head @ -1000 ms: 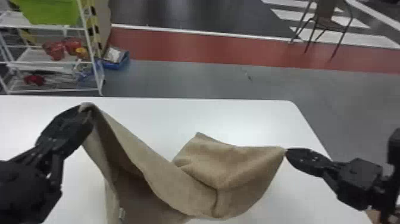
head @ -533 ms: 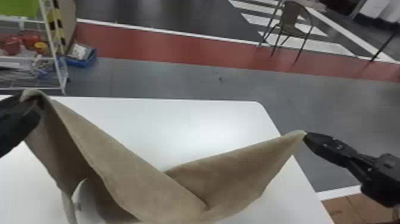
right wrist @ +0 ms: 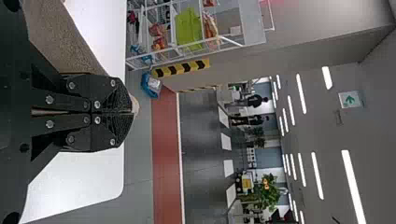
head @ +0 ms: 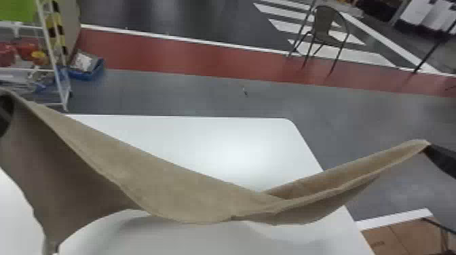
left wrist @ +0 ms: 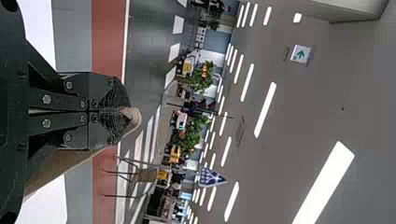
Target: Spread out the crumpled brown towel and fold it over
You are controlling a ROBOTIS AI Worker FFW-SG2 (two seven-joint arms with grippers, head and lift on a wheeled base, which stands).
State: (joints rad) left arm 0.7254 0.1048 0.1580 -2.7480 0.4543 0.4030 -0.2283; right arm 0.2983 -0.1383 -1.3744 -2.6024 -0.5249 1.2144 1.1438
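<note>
Spreading first (folding later): left end effector at nine o'clock and right end effector at three pinch the brown towel, slung over the surface, perhaps touching; next, lower it taut.

The towel hangs over the table between left end effector and right end effector; behind, shelf left, chair right.

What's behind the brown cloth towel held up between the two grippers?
Beyond the towel, the head view shows the white tabletop and, farther off, grey floor. Whatever lies directly behind the towel is hidden.
</note>
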